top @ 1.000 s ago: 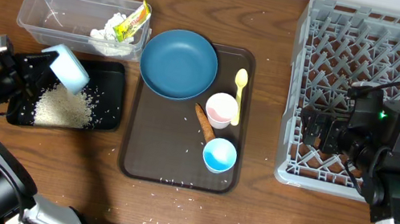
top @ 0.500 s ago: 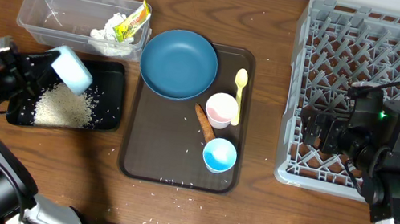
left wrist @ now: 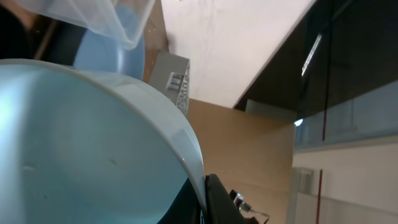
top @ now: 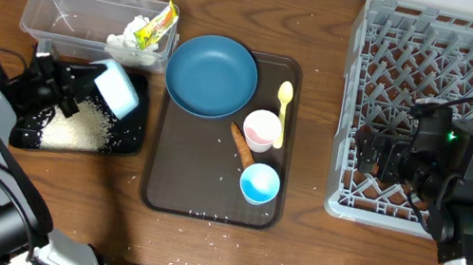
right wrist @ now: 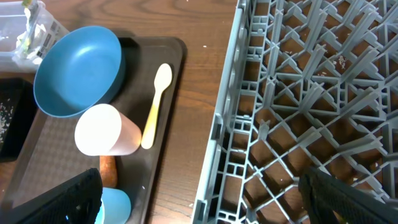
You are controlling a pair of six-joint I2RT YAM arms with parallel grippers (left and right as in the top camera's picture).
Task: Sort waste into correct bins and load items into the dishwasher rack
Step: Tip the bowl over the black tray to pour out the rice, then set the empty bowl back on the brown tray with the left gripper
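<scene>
My left gripper (top: 88, 88) is shut on the rim of the light-blue bowl (top: 118, 90) and holds it tilted above the black tray (top: 125, 138), which holds a heap of white rice (top: 74, 127). In the left wrist view the bowl (left wrist: 74, 143) fills the lower left of the frame, its rim pinched between the fingers (left wrist: 208, 202). The clear tub (top: 64, 12) holds the tissue (top: 125, 39) and the wrapper (top: 154, 26). My right gripper (top: 377, 156) is open and empty over the left part of the grey rack (top: 447, 81); its fingers (right wrist: 199, 205) are both just inside the rack's left edge (right wrist: 298, 93).
The brown serving tray (top: 180, 181) carries the dark-blue plate (top: 212, 76), yellow spoon (top: 282, 111), pink cup (top: 262, 129), carrot piece (top: 241, 143) and small blue cup (top: 260, 184). Loose rice grains lie on the tray and on the table in front of it.
My left arm has swung the light-blue bowl to the right, over the black tray's right end. The right arm has not moved.
</scene>
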